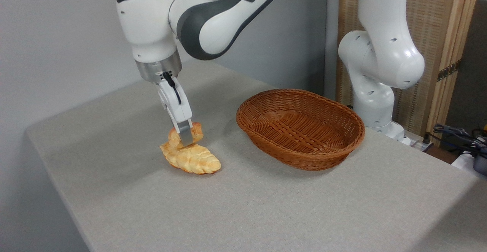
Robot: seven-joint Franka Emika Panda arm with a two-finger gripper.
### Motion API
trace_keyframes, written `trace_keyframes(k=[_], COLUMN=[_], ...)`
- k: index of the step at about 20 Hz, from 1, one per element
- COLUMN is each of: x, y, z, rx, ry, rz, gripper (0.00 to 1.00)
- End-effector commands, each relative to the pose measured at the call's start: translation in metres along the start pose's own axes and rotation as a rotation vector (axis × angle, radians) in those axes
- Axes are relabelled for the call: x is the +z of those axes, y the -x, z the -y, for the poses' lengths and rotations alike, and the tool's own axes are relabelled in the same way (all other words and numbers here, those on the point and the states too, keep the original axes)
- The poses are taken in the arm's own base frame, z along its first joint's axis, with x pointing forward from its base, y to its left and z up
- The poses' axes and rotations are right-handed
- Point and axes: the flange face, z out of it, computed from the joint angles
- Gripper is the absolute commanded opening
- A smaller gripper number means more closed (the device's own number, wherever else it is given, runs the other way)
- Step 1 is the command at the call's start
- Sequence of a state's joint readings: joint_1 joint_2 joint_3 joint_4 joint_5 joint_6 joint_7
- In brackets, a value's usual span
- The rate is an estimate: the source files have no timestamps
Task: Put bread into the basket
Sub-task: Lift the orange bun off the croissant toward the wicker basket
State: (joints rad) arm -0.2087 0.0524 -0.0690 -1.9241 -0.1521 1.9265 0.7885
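One basket (nothing inside); hand at bread, grip unclear.

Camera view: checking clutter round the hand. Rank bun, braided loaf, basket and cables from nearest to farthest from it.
1. Bun, right at the hand, partly behind it.
2. Braided loaf, just in front, toward the camera.
3. Wicker basket, to the right.
4. Cables, far right, beyond the table edge.
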Motion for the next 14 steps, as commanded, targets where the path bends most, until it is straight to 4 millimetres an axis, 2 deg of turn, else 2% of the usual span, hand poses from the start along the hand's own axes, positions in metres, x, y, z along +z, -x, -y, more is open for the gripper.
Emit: trace_keyframes(k=[1,4,6,9,11,12,14], x=[-0.034,-0.063,-0.075,-0.072,-0.068,-0.064,-0.044], y=[0.014,0.031,0.044,0.056,0.072,0.082,0.093], z=[-0.016,-0.036,-0.045,-0.054,-0.058,-0.056,-0.059], rx=[0.02,0.022,0.019,0.011,-0.002,-0.019,-0.02], ry=[-0.003,0.018,0.039,0.095,0.127,0.148,0.196], rz=[0.013,0.037,0.059,0.137,0.197,0.212,0.252], gripper=[0.38,0.4,0.42,0.45,0.48,0.53,0.73])
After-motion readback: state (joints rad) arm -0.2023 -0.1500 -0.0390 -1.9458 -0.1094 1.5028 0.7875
